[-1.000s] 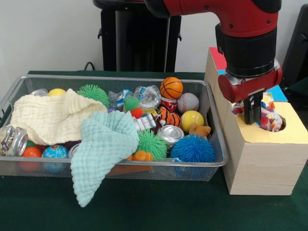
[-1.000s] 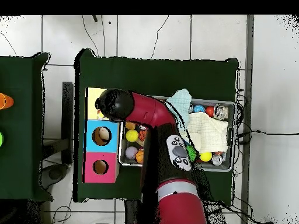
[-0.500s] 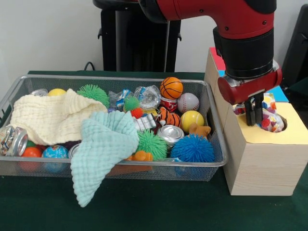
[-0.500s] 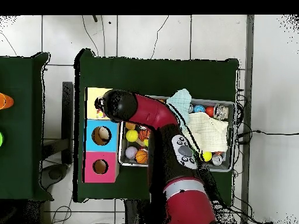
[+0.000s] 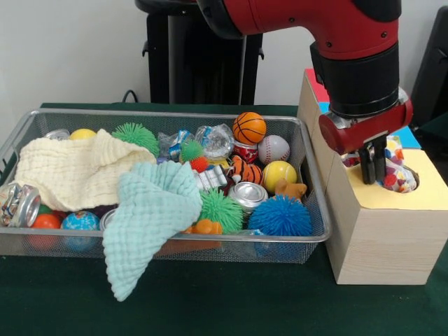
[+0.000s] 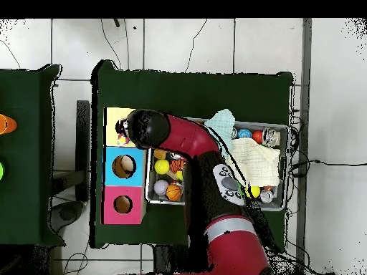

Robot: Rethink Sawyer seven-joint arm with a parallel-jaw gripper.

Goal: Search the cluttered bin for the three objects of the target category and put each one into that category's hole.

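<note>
I have the gripper point(image 5: 372, 170) over the round hole in the yellow-topped wooden box point(image 5: 381, 234), which stands on the green bench point(image 5: 210, 301) just right of the wide silver wire-mesh bin point(image 5: 164, 241). Its fingers stand narrow and straddle the top of a multicoloured knotted fabric bundle point(image 5: 395, 173) that sits in the hole's mouth; they are still closed on it and have not let go.

I judge this bundle nearly delivered: it is at the hole but not sunk out of sight. How many are already inside the box I cannot see.

In the bin no other knotted bundle shows. Visible are spiky rubber balls, crushed cans, foil wads, a small basketball point(image 5: 249, 127) and a baseball point(image 5: 273, 148). The cream cloth point(image 5: 73, 171) and the mint cloth point(image 5: 150, 217) cover the left half, so any remaining bundles probably lie under them and will need uncovering.
</note>
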